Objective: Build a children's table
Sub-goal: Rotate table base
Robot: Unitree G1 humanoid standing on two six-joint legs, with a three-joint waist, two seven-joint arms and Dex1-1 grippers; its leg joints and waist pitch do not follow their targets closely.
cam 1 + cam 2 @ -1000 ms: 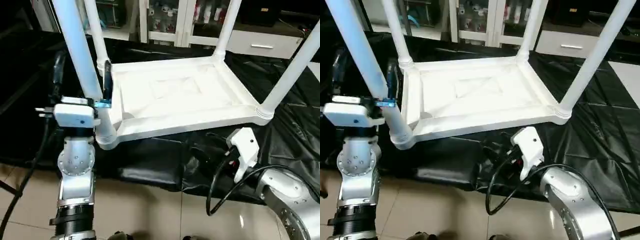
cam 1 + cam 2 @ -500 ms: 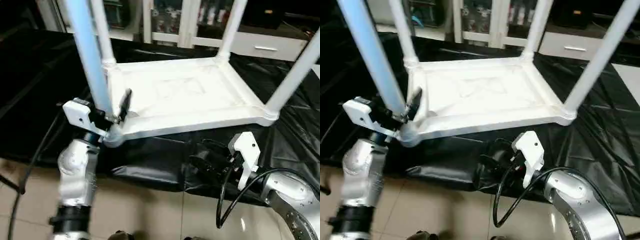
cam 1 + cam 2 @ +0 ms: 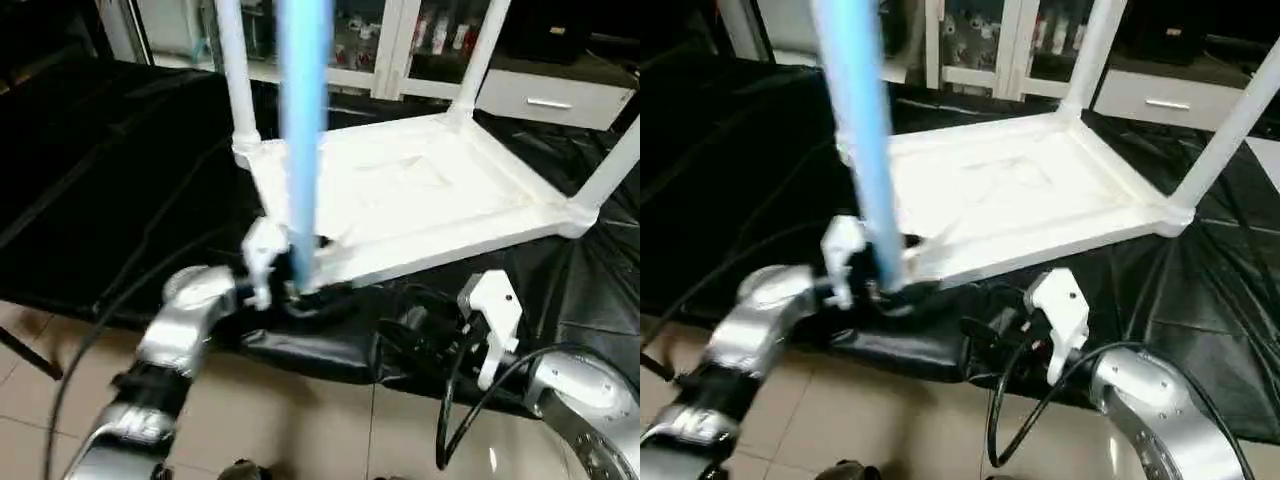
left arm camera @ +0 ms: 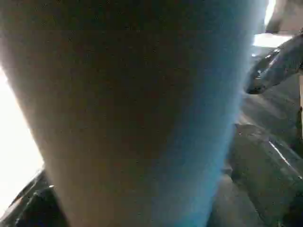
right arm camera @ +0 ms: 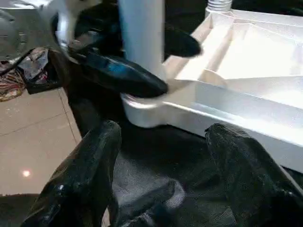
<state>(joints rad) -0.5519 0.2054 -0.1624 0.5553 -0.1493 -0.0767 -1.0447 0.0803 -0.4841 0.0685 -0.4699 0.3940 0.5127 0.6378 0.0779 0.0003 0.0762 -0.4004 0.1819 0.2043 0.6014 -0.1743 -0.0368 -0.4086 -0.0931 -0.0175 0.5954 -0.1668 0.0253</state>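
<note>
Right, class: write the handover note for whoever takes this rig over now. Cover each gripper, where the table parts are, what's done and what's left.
Left gripper: fingers either side of the near-left leg, just above its corner socket; whether they clamp it is unclear.
Right gripper: open, holding nothing, low in front of that corner.
Parts: table top lies upside down on the black sheet; all four legs stand up from its corners.
Done: four legs placed.
Left: check the near-left leg is seated fully, release it, then presumably turn the table upright.
</note>
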